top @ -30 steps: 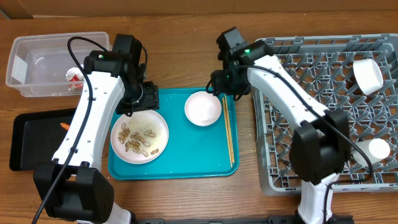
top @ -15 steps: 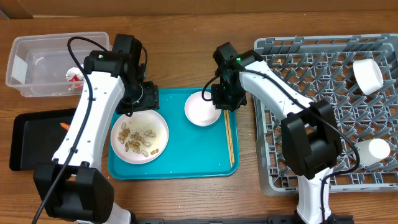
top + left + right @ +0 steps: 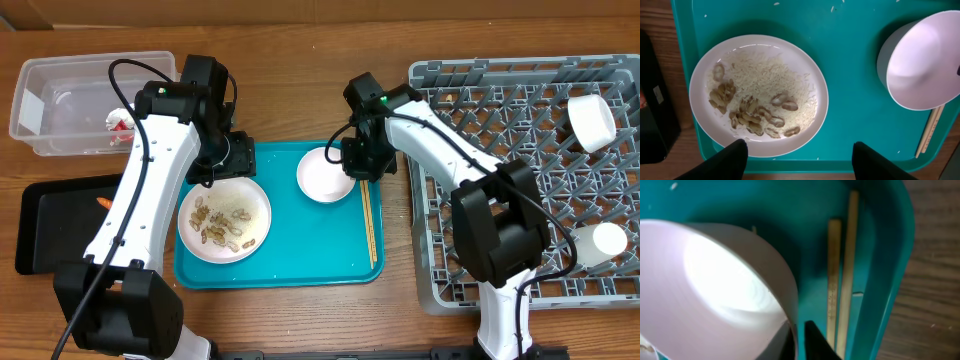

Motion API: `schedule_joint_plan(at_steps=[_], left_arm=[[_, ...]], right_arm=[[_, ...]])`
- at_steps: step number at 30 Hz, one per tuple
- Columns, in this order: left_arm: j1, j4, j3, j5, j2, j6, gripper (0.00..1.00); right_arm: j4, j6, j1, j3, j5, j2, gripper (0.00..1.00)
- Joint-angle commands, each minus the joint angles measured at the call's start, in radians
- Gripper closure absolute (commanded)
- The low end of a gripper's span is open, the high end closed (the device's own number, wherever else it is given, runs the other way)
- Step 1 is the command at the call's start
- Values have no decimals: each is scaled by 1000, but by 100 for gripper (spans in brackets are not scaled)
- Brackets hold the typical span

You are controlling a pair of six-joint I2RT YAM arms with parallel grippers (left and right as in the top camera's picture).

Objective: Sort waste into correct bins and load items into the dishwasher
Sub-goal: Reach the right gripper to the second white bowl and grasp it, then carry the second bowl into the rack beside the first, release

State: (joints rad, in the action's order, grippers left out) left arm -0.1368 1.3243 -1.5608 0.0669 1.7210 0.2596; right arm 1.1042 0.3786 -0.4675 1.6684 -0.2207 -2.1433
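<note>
Right end effector sits at the rim of the white bowl on the teal tray. Its fingers straddle the rim; I cannot tell whether they pinch it. Chopsticks lie just beside. Left end effector, wide open and empty, hovers over the plate of rice.

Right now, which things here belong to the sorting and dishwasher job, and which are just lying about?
Job: bowl, plate of rice and scraps, chopsticks, dish rack, clear bin, black bin.
Idle: teal tray, two cups already in the rack.
</note>
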Motion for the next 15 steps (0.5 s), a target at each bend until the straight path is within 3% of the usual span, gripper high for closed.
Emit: schedule_joint_plan(at_steps=[1, 9, 15], left_arm=[[5, 3, -18, 4, -26, 10, 31], [5, 4, -18, 4, -26, 9, 31], [5, 6, -18, 3, -26, 9, 31]], right_arm=[[-10, 19, -5, -5, 2, -10, 93], [76, 18, 33, 140, 74, 41, 96], [248, 18, 110, 379, 512, 167, 96]])
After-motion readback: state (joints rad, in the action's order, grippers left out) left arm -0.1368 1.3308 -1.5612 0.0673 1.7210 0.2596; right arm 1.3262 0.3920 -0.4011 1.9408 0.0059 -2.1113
